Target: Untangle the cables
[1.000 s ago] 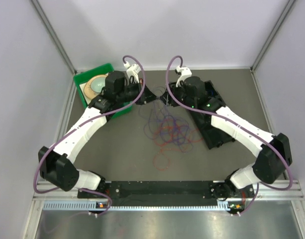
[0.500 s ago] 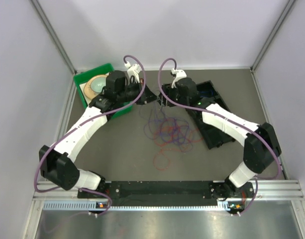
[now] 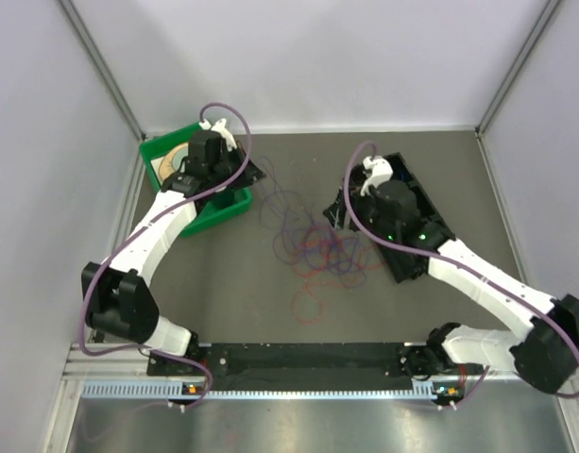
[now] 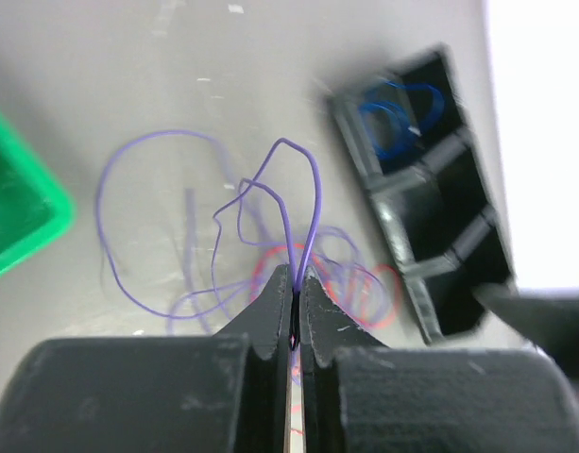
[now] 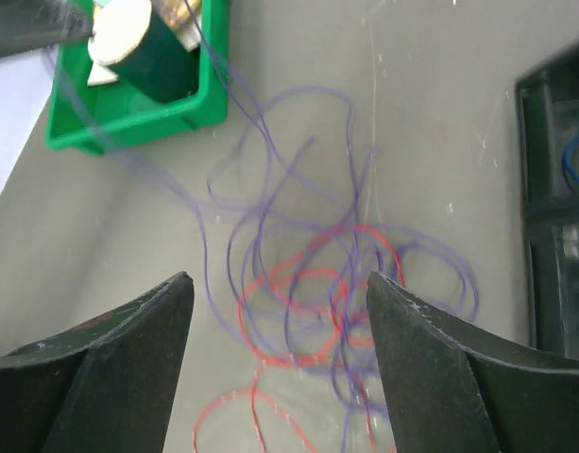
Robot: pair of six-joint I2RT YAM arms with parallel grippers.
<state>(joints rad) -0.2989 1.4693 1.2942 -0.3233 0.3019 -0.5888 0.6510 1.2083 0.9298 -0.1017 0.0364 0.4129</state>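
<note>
Cables (image 3: 322, 250) lie in a loose red and purple tangle at the middle of the table (image 3: 223, 283), between the two arms. Left tool (image 4: 296, 283) is clenched on one purple strand (image 4: 313, 189). In the left wrist view its jaws meet with the wire pinched between them. The strand loops up from the tips toward the frame's centre, then trails down into the heap. In the top view this tool sits at upper left, at the right edge of the green bin (image 3: 216, 213), and a faint purple line runs from it down and right to the tangle.

Right tool (image 5: 278, 280) is released, jaws spread wide and holding nothing. In its wrist view the tangle lies on the table between and beyond the fingers, apart from them. In the top view it hangs just right of the heap's upper edge, beside the black tray (image 3: 407, 267). A blue cable (image 4: 398, 113) lies coiled in an end compartment of that tray.
</note>
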